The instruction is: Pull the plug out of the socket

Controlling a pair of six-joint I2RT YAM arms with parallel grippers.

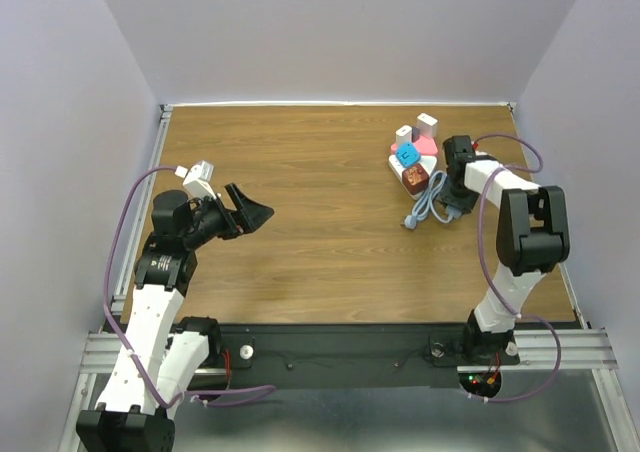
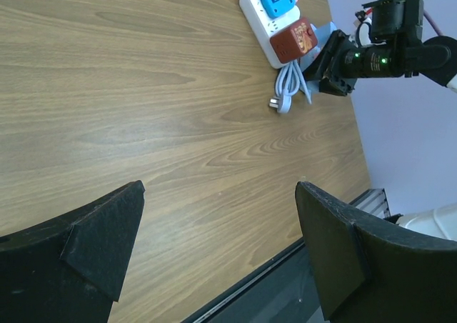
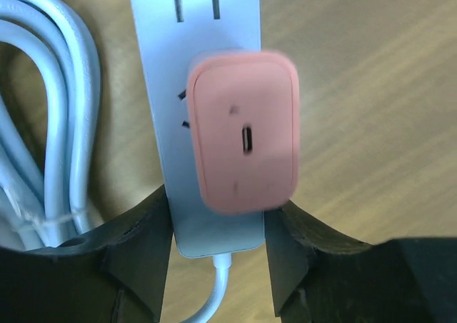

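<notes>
Socket strip (image 3: 214, 23) lies flat on the desk (image 1: 300, 172), far right part, close to the right arm. The plug (image 3: 246, 133) is seated in the strip near its cord end. It reads salmon-pink in the right wrist view and is hidden under the right gripper from above, with one small slot on its top face. It overhangs the strip's edge on one side. Right gripper (image 3: 219, 216) is at the cord end of the strip. Its two fingers (image 3: 136, 244) stand apart, one on each long side of the strip, and the tips reach level with the plug's near edge. The plug's near corners sit just above and between the fingertips, and most of its body lies beyond them. Both fingers look to be against the strip's sides. I cannot tell whether they are pressing on the strip or the plug, or only flanking them. The coiled pale cable (image 3: 57, 123) lies on the desk just beside the strip, next to one finger. On other sockets beside the strip are a blue plug (image 1: 407, 155) and white plugs (image 1: 427, 124). Left gripper (image 1: 250, 204) is raised over the left half of the desk, well apart from the strip. Its fingers are spread wide with only bare desk between them.
</notes>
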